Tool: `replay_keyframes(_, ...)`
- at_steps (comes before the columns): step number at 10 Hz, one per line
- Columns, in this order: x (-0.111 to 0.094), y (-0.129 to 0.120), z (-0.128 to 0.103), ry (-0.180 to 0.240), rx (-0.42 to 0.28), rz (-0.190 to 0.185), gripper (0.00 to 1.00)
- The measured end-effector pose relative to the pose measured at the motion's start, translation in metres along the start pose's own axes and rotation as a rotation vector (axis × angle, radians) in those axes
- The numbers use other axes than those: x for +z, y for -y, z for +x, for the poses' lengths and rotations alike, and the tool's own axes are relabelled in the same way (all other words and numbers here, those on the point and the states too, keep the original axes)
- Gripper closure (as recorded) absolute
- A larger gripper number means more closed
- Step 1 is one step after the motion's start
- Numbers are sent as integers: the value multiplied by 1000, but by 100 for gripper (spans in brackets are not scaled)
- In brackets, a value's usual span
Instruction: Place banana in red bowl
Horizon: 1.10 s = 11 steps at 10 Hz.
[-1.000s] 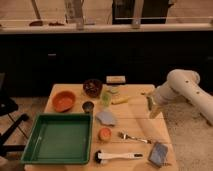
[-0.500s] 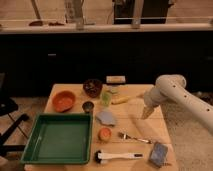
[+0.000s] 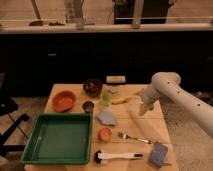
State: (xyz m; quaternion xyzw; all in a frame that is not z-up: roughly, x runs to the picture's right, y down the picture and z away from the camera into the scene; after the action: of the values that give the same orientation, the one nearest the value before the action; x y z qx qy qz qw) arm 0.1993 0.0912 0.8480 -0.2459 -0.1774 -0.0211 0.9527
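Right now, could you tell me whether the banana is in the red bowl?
Out. The banana lies on the table, apart from the empty red bowl; the end effector hovers beside the banana.

The banana [image 3: 122, 99] is small, yellow and slightly curved. It lies flat on the wooden table [image 3: 131, 125], right of centre near the far edge, with its long axis running left to right. The red bowl [image 3: 64, 101] is round, shallow and orange-red. It stands upright near the table's far-left corner, well apart from the banana, with nothing inside. The gripper [image 3: 144, 108] hangs just beside the banana's right end, fingers spread, holding nothing.
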Motion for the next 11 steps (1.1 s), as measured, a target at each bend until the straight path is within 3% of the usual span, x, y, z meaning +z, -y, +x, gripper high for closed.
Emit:
replay_keyframes(8,9,9,2,-8,4,8,20)
replay_keyframes(11,19,12,-10,-47,-52,9,20)
